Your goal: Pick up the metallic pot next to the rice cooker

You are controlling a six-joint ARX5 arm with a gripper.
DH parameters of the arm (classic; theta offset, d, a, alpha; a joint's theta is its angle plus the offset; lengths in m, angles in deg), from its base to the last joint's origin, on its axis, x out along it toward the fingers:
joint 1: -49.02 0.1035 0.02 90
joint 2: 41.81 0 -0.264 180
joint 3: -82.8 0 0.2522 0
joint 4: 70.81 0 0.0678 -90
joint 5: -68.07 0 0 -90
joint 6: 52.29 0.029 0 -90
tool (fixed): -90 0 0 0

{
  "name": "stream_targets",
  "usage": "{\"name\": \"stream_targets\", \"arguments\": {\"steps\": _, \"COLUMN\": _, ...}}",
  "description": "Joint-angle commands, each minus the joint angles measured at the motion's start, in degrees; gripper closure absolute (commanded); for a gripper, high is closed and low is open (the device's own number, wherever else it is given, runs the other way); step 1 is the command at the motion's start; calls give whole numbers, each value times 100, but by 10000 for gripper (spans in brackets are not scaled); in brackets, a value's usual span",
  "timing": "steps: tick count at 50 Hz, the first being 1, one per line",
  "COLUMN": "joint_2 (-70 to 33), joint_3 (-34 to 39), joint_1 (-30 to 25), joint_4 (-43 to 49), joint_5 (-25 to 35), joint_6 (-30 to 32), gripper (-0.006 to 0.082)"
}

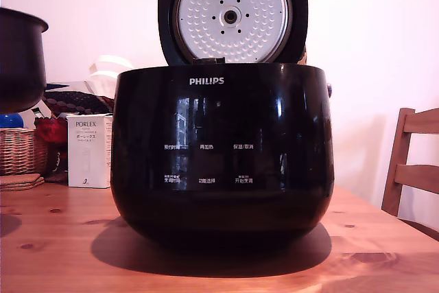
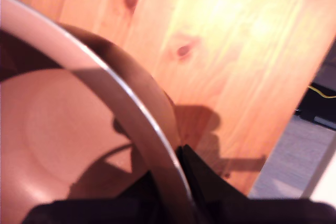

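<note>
One metallic pot [image 1: 20, 60] is seen at the far edge of the exterior view's left, dark and round, with its bottom hanging clear of the worktop [image 1: 62, 238] — it is judged to be already lifted. In the wrist view its thin silvery rim [image 2: 131, 114] is seen to run straight into the hand [image 2: 178, 182], whose dark fingers [image 2: 210, 182] sit on either side of the pot wall, one inside and one outside. The hand is therefore judged to be clenched on the rim; no gap is seen between wall and fingers. The pot's inside is shown empty, a smooth pale-brown bowl crossed by shadow.

The relation that matters is plain: the pot is not away from the hand in any direction, but hangs from it by a single point on its rim, so the weight sits off to one side of the grip. Some tilt or slip could be expected if the lift were hurried — that is a judgement only.

Beside it, well apart toward the middle of the exterior view, the rice cooker [image 1: 223, 149] stands on the worktop with its lid [image 1: 232, 13] raised upright; what it holds cannot be told. Behind, a woven basket [image 1: 19, 150] and a white box [image 1: 89, 150] are seen, and a wooden chair [image 1: 411, 162] at the exterior view's right.
</note>
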Motion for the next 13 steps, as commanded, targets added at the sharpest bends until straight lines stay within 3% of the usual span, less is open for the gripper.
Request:
{"name": "stream_targets", "arguments": {"steps": 1, "joint_2": 85, "joint_3": -114, "joint_1": -22, "joint_4": -127, "joint_5": -24, "joint_6": -20, "gripper": 791}}
{"name": "stream_targets", "arguments": {"steps": 13, "joint_2": 85, "joint_3": -114, "joint_1": -22, "joint_4": -149, "joint_5": -22, "joint_6": -20, "gripper": 791}}
